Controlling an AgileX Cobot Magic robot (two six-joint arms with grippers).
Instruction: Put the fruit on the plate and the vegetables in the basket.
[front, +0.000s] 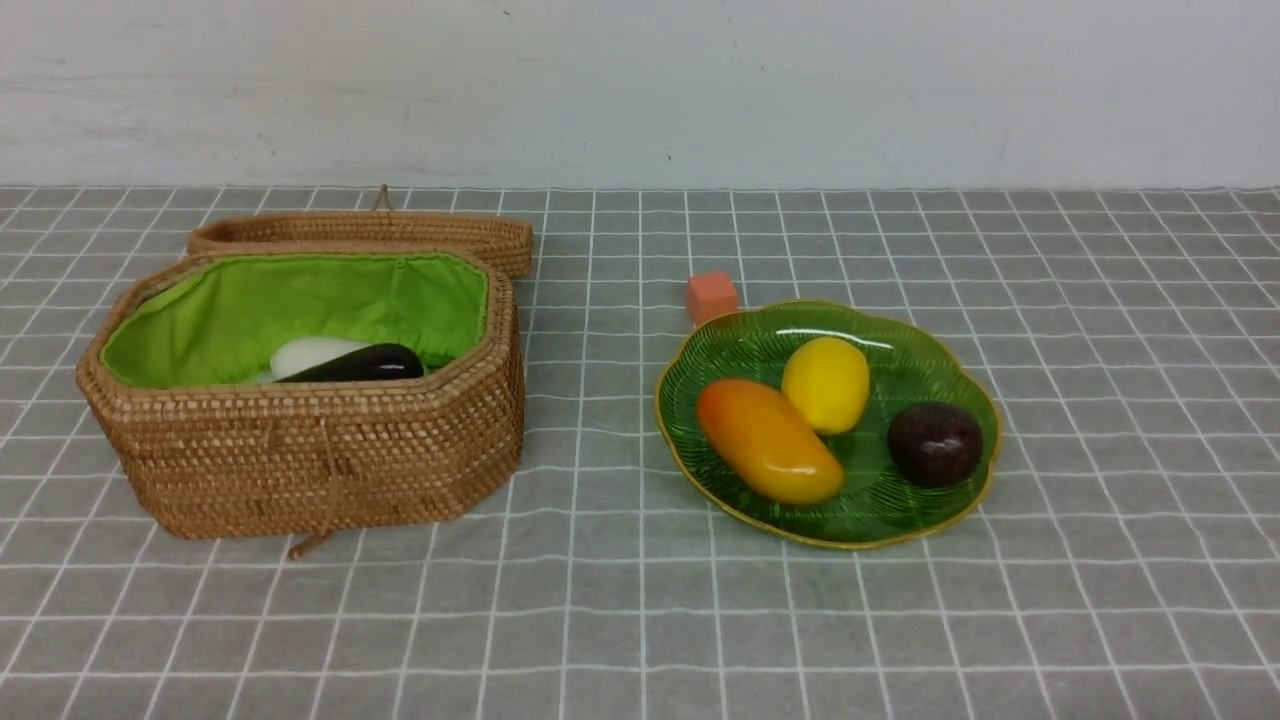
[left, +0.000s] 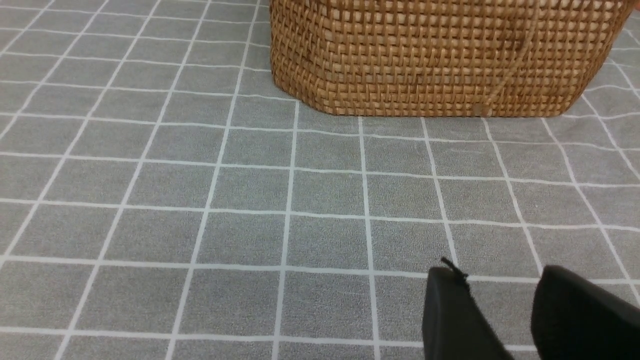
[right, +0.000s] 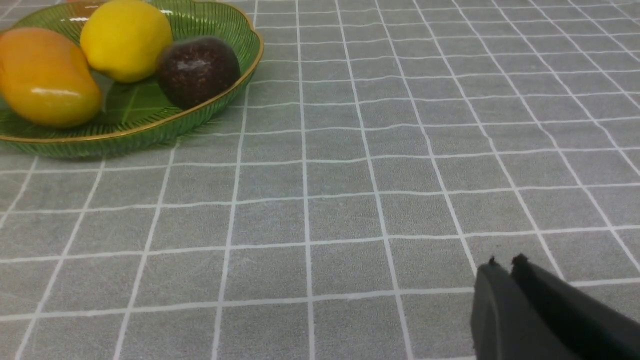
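Note:
The green plate (front: 930, 345) holds the mango (front: 768, 440), the lemon (front: 826, 384) and the dark maroon fruit (front: 935, 444). They also show in the right wrist view: plate (right: 220, 107), mango (right: 45, 77), lemon (right: 125, 40), maroon fruit (right: 197, 70). The open basket (front: 320, 450) holds a white radish (front: 310, 355) and a purple eggplant (front: 365, 365); no carrot shows. The left gripper (left: 500, 280) is open and empty over the cloth, short of the basket wall (left: 430, 55). The right gripper (right: 505, 262) is shut and empty, apart from the plate. Neither gripper shows in the front view.
The basket's woven lid (front: 360, 235) lies behind the basket. A small orange cube (front: 711, 296) sits on the cloth just behind the plate. A grey checked cloth (front: 600, 600) covers the table, and a white wall stands at the back.

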